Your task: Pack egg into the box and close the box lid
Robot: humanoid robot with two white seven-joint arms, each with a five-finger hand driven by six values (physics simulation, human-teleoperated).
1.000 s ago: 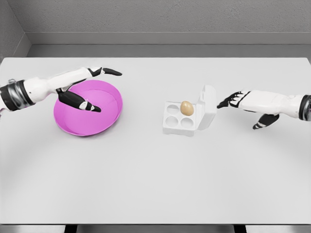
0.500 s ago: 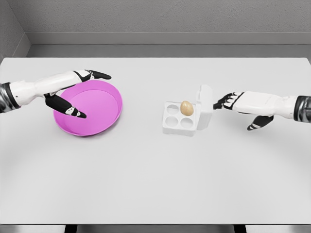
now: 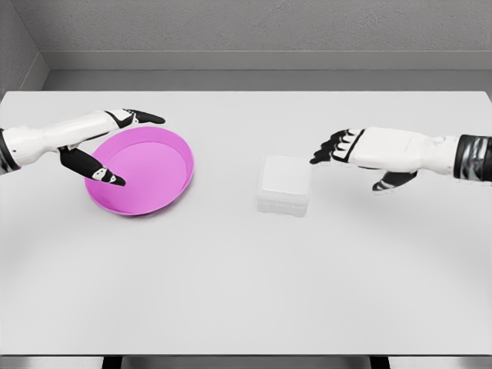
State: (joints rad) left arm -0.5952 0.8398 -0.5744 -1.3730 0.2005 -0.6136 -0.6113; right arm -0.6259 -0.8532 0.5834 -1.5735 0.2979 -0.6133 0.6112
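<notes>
Fingers on both hands are spread and hold nothing. The right hand [image 3: 350,147] hangs above the table [image 3: 246,292], its dark fingertips [image 3: 321,156] pointing left, just beside the upper right corner of the box [image 3: 284,185] and a little above it; whether they touch the lid cannot be told, though a gap seems to show. The left hand [image 3: 104,146] reaches over the left rim of the bowl [image 3: 165,184], thumb low and fingers higher, with nothing between them.

Nearest the camera lies bare tabletop. Beyond it, at mid-table, sits the box, its lid down flat over the tray, so the egg is hidden and presumably inside. To its left, well apart, sits the pink bowl, which looks empty. Behind runs the grey wall.

The box looks like thin moulded plastic: light, a bit springy, likely to slide on the smooth table if pushed sideways. The egg within would be fragile, so any press belongs on the lid's top face, straight down and gentle, near the left edge away from the hinge. The task looks essentially done; only a seating press might remain.
</notes>
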